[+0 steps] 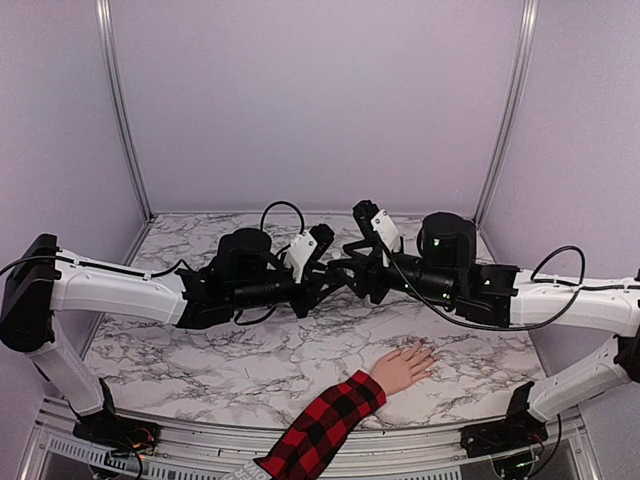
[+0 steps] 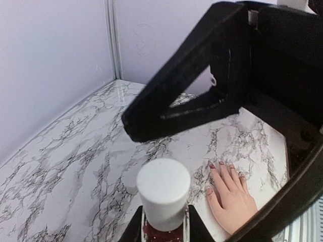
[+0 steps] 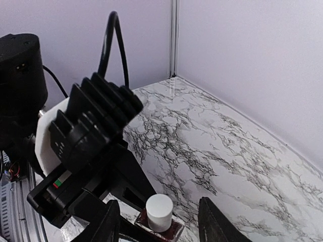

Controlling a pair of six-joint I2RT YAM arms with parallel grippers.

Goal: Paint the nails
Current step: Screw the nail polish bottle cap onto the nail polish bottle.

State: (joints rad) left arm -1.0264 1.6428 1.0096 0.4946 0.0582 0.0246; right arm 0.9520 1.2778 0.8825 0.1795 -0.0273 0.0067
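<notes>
1. Hand (image 1: 402,368): lies flat, palm down, on the tabletop (image 1: 200,350) near its front edge, right of centre. A red-and-black plaid sleeve (image 1: 325,428) covers the wrist. The fingers point away from the arm bases, toward the far right.

2. Nails (image 2: 222,164): at the far tips of the fingers, facing up. In the left wrist view they look darker pink than the skin. In the top view they are too small to make out. They lie nearer than both sets of jaws, to their right, and apart from them.

3. Left jaws: closed on a dark-red bottle (image 2: 161,233), which stands upright between them over the middle of the tabletop. Its white cap (image 2: 163,190) rises clear above the grip.

4. Right jaws: open, one finger on each side of the cap, meeting the left jaws head-on. The right wrist view shows a gap between the cap and each finger, so there is no contact and nothing is held.

5. Background: lilac walls (image 1: 320,100) close off the far side.
</notes>
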